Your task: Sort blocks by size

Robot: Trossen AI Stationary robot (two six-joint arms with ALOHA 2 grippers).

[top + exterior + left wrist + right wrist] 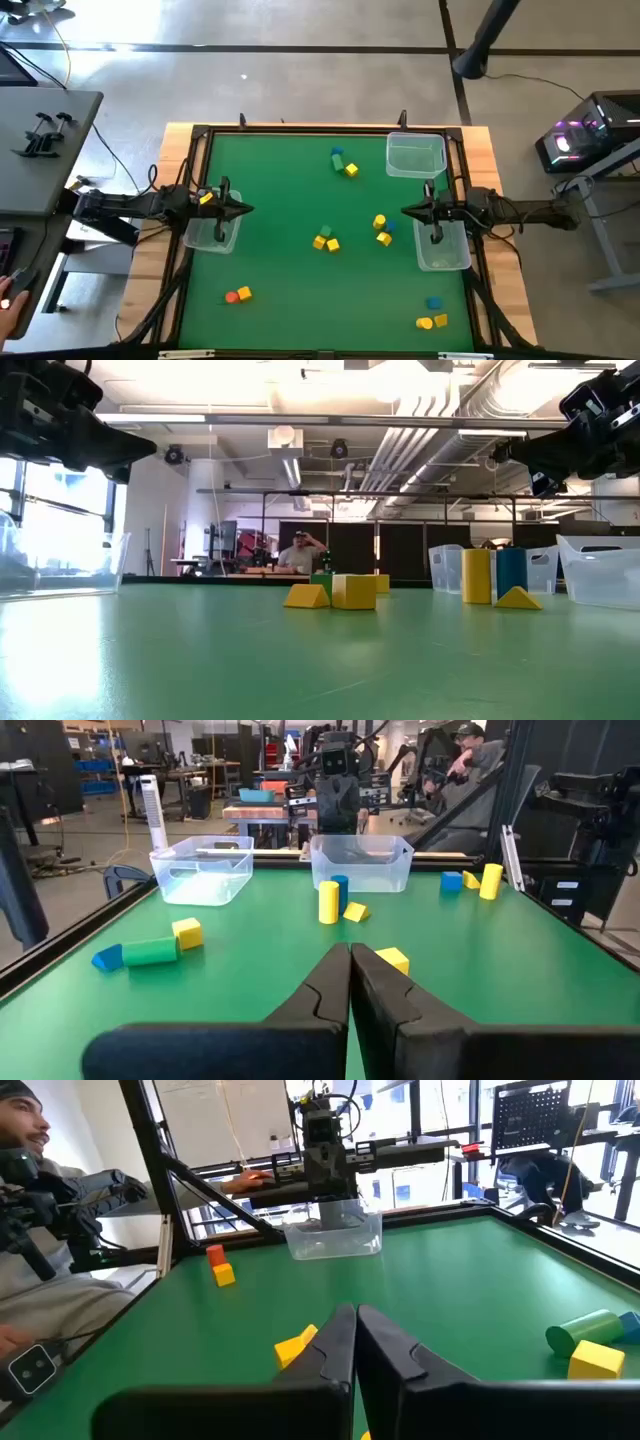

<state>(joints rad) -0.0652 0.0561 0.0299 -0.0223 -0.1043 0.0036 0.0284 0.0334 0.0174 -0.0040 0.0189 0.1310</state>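
Observation:
The blocks lie in small groups on the green table (280, 260): blue, green and yellow ones (343, 163) toward the far edge, yellow and green ones (326, 240) at the middle, a yellow and a blue cylinder (381, 228) to their right, an orange-red and a yellow one (238, 295) near left, and blue and yellow ones (432, 315) near right. My left gripper (248, 210) hovers shut at the table's left, pointing toward the middle. My right gripper (405, 211) hovers shut at the right, facing it. Both are above the table, with nothing between their fingers (350, 970) (355, 1325).
Three clear bins stand on the table: one under my left arm (213, 232), one under my right arm (442, 250), one at the far right corner (415, 155). A black frame rims the table. A person sits beyond the table's left side (40, 1190).

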